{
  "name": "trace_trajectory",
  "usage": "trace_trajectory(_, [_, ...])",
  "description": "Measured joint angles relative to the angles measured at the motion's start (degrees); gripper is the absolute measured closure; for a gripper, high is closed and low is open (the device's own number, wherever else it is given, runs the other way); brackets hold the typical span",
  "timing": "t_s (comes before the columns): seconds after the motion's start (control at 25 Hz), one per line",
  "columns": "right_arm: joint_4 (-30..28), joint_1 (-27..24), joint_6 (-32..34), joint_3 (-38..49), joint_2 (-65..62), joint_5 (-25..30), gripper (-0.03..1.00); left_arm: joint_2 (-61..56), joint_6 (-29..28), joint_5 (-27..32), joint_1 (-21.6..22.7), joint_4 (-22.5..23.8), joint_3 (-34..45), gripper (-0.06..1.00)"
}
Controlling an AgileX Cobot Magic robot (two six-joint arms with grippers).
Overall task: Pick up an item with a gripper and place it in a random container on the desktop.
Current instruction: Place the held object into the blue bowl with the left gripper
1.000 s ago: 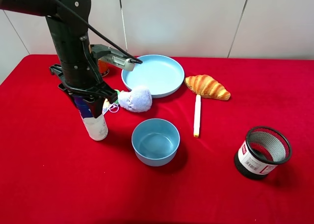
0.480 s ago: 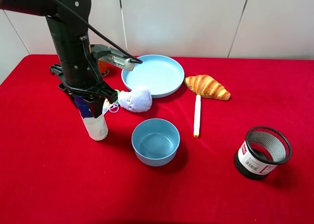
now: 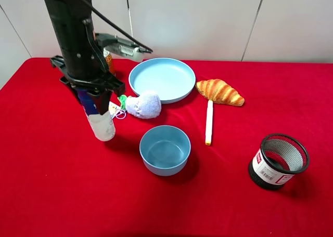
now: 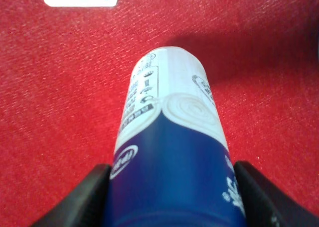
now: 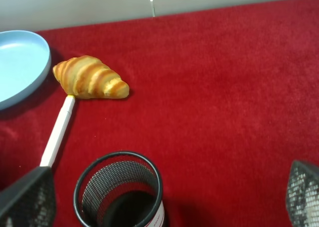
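Note:
The white bottle with a blue label [image 3: 101, 125] hangs upright in my left gripper [image 3: 94, 101], just above the red cloth and to the left of the small deep light-blue bowl [image 3: 156, 167]. The left wrist view shows the bottle [image 4: 172, 152] clamped between the black fingers [image 4: 89, 197], its bottom end over the cloth. The cap is hidden by the gripper. My right gripper [image 5: 164, 199] is open and empty; it does not show in the high view.
A wide light-blue plate [image 3: 161, 78] lies at the back, with an orange can [image 3: 109, 61] behind the left arm. A blue plush toy [image 3: 143, 104], a croissant [image 3: 219, 91], a white pen [image 3: 209, 121] and a black mesh cup [image 3: 278, 160] lie around the bowl.
My left gripper has risen with the bottle, which stood on the cloth before and now hangs slightly above it. Nothing else has moved.

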Motion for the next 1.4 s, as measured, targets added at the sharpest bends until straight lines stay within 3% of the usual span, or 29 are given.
trace_trajectory(0.32, [0.0, 0.0, 0.0, 0.0, 0.0, 0.0, 0.28, -3.0, -0.8, 1.9, 0.0, -0.6, -0.5, 0.44])
trace_trajectory(0.8, [0.0, 0.0, 0.0, 0.0, 0.0, 0.0, 0.28, -4.8, -1.1, 3.0, -0.1, -5.3, -5.4, 0.44])
trace_trajectory(1.4, [0.0, 0.0, 0.0, 0.0, 0.0, 0.0, 0.28, -4.8, -6.3, 3.1, -9.4, -5.4, -7.8, 0.44])
